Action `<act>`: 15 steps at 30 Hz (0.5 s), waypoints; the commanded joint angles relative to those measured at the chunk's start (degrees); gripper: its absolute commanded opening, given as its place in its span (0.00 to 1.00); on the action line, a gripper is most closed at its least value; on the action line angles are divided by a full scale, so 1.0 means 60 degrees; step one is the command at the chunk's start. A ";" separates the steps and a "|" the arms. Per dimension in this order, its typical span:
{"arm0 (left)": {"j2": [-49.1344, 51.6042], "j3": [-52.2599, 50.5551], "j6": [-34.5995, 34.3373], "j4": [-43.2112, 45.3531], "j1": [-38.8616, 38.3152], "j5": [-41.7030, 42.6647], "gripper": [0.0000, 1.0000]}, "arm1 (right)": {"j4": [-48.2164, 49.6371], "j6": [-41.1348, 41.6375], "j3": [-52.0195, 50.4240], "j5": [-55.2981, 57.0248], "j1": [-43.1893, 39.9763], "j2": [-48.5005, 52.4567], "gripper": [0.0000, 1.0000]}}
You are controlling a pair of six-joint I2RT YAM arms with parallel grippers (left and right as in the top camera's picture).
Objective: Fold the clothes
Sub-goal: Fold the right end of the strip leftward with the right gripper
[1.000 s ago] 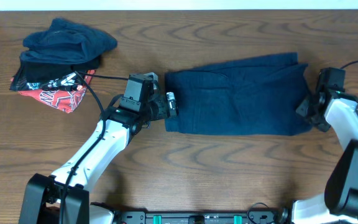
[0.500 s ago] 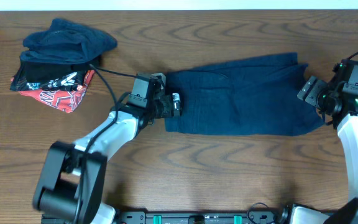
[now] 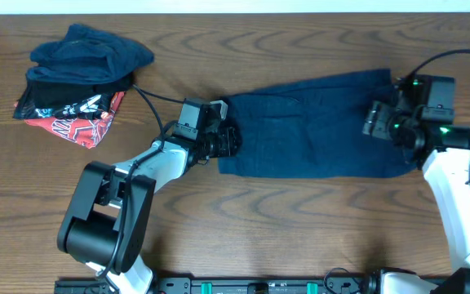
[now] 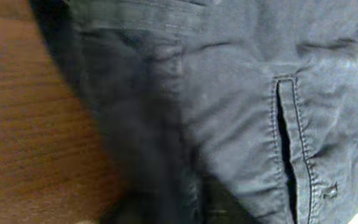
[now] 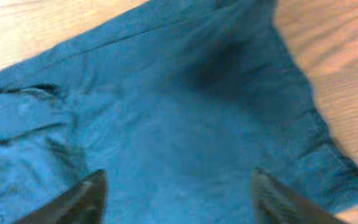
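Observation:
A plain navy garment (image 3: 317,126) lies flat across the middle of the table, long side left to right. My left gripper (image 3: 225,139) sits on its left edge. In the left wrist view the cloth (image 4: 229,93) fills all but the left of the frame, and a dark, blurred fold of it runs down the middle. A welt pocket with a button shows at the right. My right gripper (image 3: 378,121) hovers over the garment's right end, open. Both its fingertips (image 5: 79,199) stand wide apart above the blue fabric (image 5: 166,112), with nothing between them.
A heap of other clothes (image 3: 80,73), dark blue on top of black and red-printed pieces, lies at the table's far left corner. The left arm's cable (image 3: 157,98) runs across the wood between the heap and the arm. Bare wood surrounds the garment.
My left gripper slid right onto the garment's left edge and is closing on it. My right gripper swung in from beyond the right hem to above the garment's right end.

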 commanded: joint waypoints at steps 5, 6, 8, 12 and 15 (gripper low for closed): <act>-0.0317 -0.0018 -0.0594 -0.0164 -0.0029 0.0554 0.06 | 0.0026 -0.0586 0.0131 -0.0725 0.1100 0.0280 0.01; -0.0499 -0.0018 -0.0652 -0.0273 -0.0029 0.0597 0.06 | 0.0022 -0.0586 0.0131 -0.0816 0.1202 0.0382 0.01; -0.0973 -0.0018 -0.0852 -0.0612 -0.0029 0.0612 0.06 | 0.0029 -0.0590 0.0131 -0.1111 0.1435 0.0736 0.01; -0.2098 -0.0018 -0.1060 -0.1300 -0.0029 0.0605 0.06 | 0.0102 -0.0659 0.0131 -0.1767 0.1778 0.1574 0.01; -0.2918 -0.0018 -0.1235 -0.1665 -0.0029 0.0608 0.06 | 0.0164 -0.0732 0.0131 -0.2197 0.2058 0.2277 0.01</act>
